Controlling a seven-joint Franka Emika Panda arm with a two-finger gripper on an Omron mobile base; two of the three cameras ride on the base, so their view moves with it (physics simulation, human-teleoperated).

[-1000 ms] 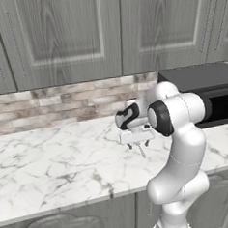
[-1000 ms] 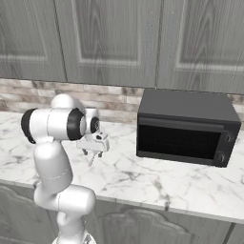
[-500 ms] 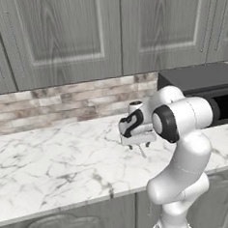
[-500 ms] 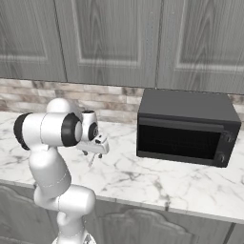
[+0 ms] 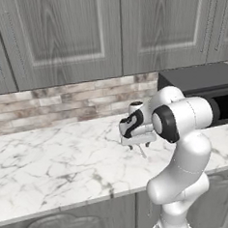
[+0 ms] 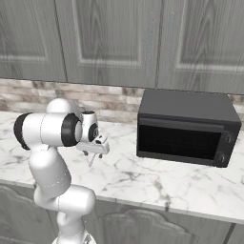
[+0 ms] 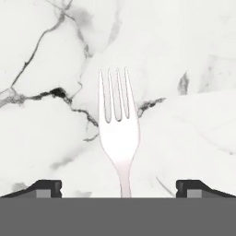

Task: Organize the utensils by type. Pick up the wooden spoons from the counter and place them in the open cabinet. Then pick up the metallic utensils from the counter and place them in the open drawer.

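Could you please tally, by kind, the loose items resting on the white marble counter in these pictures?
Thin silver metal fork: 1
Black box-shaped oven: 1
Total: 2 on the white marble counter

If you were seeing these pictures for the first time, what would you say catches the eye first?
The silver fork stands out first: in the hand view it lies on the white marble counter, tines pointing away, centred between the tips of the wide-open claw. Next comes the black oven on the counter against the brick backsplash, to the right of the arm. Closed grey cabinet doors span the wall above.
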